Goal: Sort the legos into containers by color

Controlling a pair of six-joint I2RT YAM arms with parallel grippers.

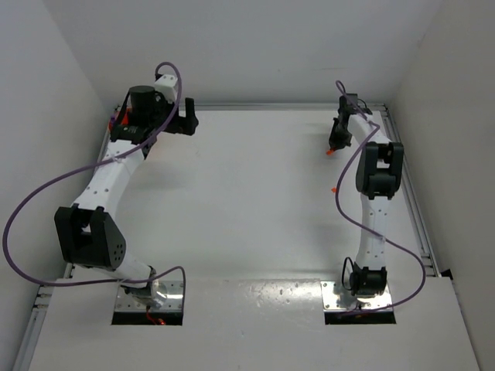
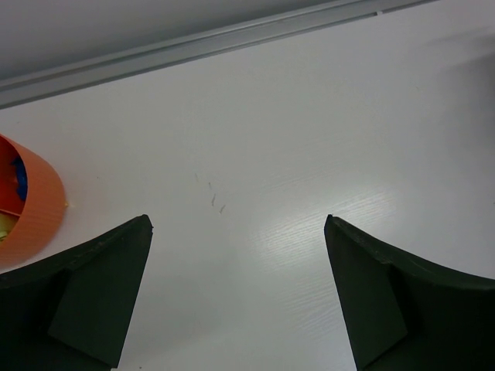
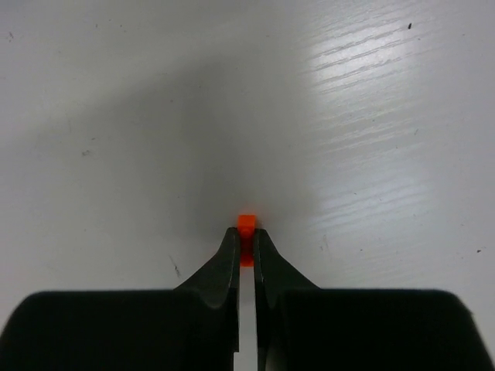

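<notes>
An orange lego [image 3: 246, 226] is pinched between the tips of my right gripper [image 3: 245, 233], which is shut on it just above the white table. From above, that gripper [image 1: 334, 145] hangs at the far right with the orange lego [image 1: 330, 153] at its tip. A second small orange lego [image 1: 335, 189] lies on the table nearer the arm. My left gripper [image 2: 238, 224] is open over bare table, nothing between its fingers. The orange container [image 2: 27, 209] sits just left of it, with blue and yellow-green legos inside. In the top view the left gripper [image 1: 188, 120] is at the far left corner.
An aluminium rail [image 2: 193, 48] runs along the table's far edge, close behind the left gripper. White walls enclose the table on the left, far and right sides. A purple cable [image 1: 46, 193] loops off the left arm.
</notes>
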